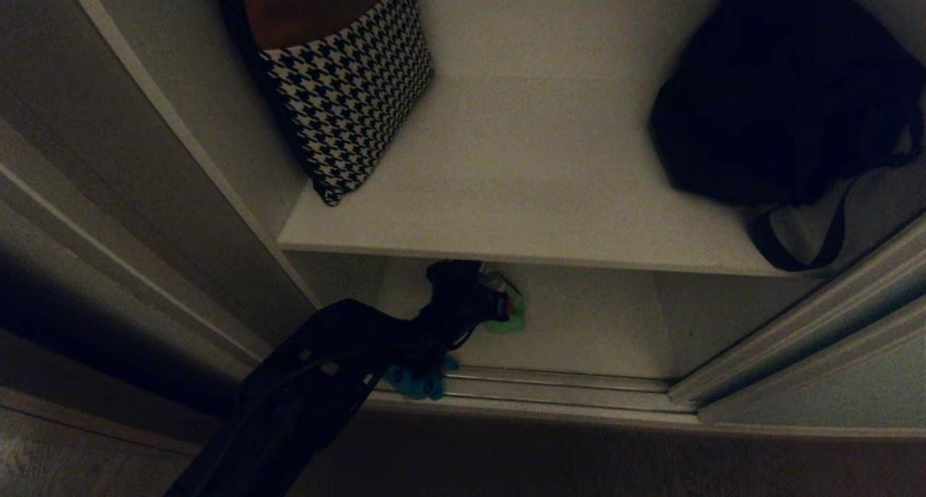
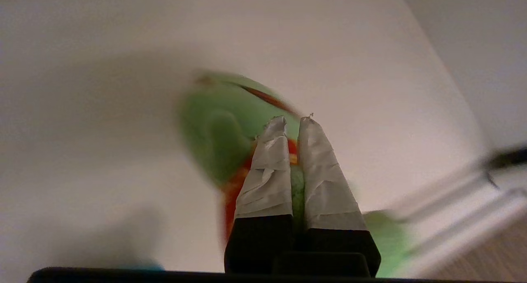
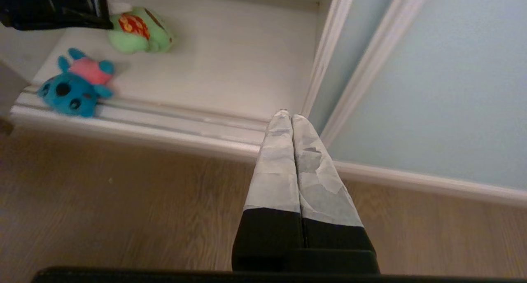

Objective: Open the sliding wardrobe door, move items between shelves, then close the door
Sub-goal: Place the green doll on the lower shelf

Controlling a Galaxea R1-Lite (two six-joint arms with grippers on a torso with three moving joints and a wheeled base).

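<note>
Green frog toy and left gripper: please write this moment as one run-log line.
left gripper: shut on green frog toy | lower shelf | teal toy: by floor track | right gripper: shut, parked | door: open

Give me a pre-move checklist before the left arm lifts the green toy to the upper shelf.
1. Left tool shut on the green toy: ok, the taped fingers pinch it near its red patch.
2. Green toy off the lower shelf: cannot tell.
3. Free space on the upper shelf: ok, bare board between the checked cushion and the black bag.
4. Sliding door open: ok, pushed aside.
5. Teal toy out of the way: not ok, it lies on the floor track under the arm.
6. Right tool parked: ok, shut above the wooden floor.
</note>
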